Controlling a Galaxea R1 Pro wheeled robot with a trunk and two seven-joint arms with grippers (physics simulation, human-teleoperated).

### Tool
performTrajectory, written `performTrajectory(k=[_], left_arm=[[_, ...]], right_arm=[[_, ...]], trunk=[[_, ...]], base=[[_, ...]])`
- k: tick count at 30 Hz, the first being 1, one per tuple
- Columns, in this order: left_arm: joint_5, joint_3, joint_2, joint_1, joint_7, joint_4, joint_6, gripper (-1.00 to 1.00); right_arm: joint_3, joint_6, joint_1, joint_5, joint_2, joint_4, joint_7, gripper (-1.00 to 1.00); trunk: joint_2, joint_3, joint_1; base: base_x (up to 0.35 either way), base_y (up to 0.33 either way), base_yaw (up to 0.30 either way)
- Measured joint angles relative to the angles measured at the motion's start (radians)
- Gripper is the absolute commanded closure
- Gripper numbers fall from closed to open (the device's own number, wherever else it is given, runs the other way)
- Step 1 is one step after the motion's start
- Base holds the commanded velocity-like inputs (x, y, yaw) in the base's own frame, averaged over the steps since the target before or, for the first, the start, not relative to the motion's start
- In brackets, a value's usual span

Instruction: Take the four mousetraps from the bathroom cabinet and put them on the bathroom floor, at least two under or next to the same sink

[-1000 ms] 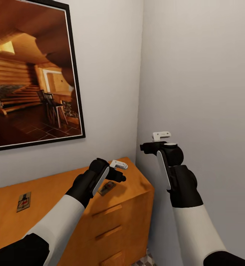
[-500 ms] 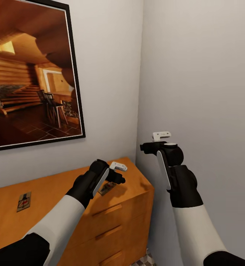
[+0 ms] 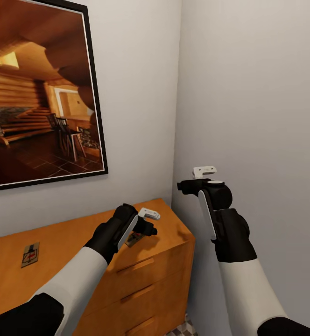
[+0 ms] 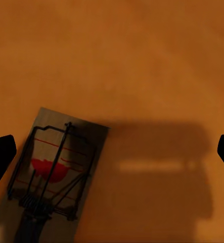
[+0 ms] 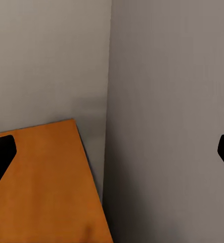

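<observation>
Bathroom floor is showing as a small patch of cube-patterned tile at the foot of the cabinet, between the two forearms. Left end effector is hovering low over the right end of the cabinet top, pointing down at the surface; its fingertips are sitting at opposite edges of the left wrist view, so the jaws are standing wide apart and gripping nothing. A mousetrap is lying flat on the orange-brown wood just under that end effector, nearer one fingertip than the other, with a red patch showing under its dark wire; in the head view this mousetrap is partly hidden behind the wrist. Right end effector is hanging raised beside the cabinet's right end, near the corner where the two pale walls meet, jaws likewise standing apart and empty. A second mousetrap is resting flat on the surface well to the left. Behind the cabinet a black-framed picture of a log-cabin interior is hanging on the wall.
</observation>
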Motion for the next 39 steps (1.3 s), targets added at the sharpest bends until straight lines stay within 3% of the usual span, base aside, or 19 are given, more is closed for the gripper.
performTrajectory(k=[26, 32, 39], left_arm=[[-0.003, -0.001, 0.000, 0.000, 0.002, 0.002, 0.007, -1.00], [-0.022, 0.001, 0.000, 0.000, 0.005, 0.002, 0.007, -1.00], [-0.081, 0.005, 0.000, 0.000, 0.013, 0.005, 0.008, -1.00]], right_arm=[[0.001, 0.000, 0.000, 0.000, 0.000, 0.001, -0.001, -1.00], [0.001, 0.000, 0.000, 0.000, 0.000, 0.001, -0.001, -1.00], [0.001, 0.000, 0.000, 0.000, 0.000, 0.001, -0.001, -1.00]], trunk=[[0.000, 0.000, 0.000], [0.000, 0.000, 0.000], [0.000, 0.000, 0.000]], base=[[0.000, 0.000, 0.000], [0.000, 0.000, 0.000], [0.000, 0.000, 0.000]])
